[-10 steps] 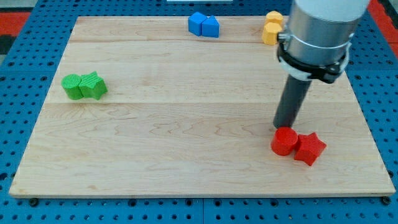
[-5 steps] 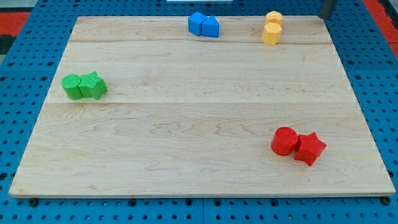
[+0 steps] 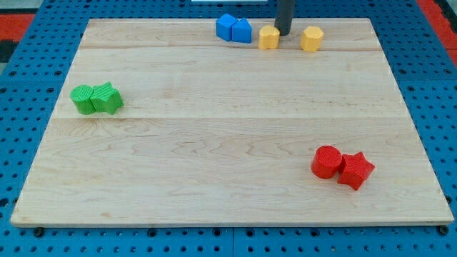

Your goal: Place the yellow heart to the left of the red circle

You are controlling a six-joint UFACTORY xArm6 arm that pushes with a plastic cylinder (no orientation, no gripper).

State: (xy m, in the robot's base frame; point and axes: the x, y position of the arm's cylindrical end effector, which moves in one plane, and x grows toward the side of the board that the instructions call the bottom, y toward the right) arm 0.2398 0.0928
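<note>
The red circle (image 3: 328, 161) lies at the lower right of the wooden board (image 3: 214, 135), touching a red star (image 3: 355, 170) on its right. Two yellow blocks sit near the top edge, now apart. The left one (image 3: 268, 37) looks like the heart, and the right one (image 3: 312, 38) looks rounded or hexagonal. My tip (image 3: 283, 34) comes down from the view's top and stands just right of the left yellow block, touching it or nearly so, between the two yellow blocks.
Two blue blocks (image 3: 234, 28) sit together at the top, just left of the left yellow block. Two green blocks (image 3: 97, 98) sit together at the left. A blue pegboard (image 3: 21, 128) surrounds the board.
The arm left the red circle, went out of view at the top right, and came back at the top. One yellow block has moved left, away from the other, towards the blue blocks.
</note>
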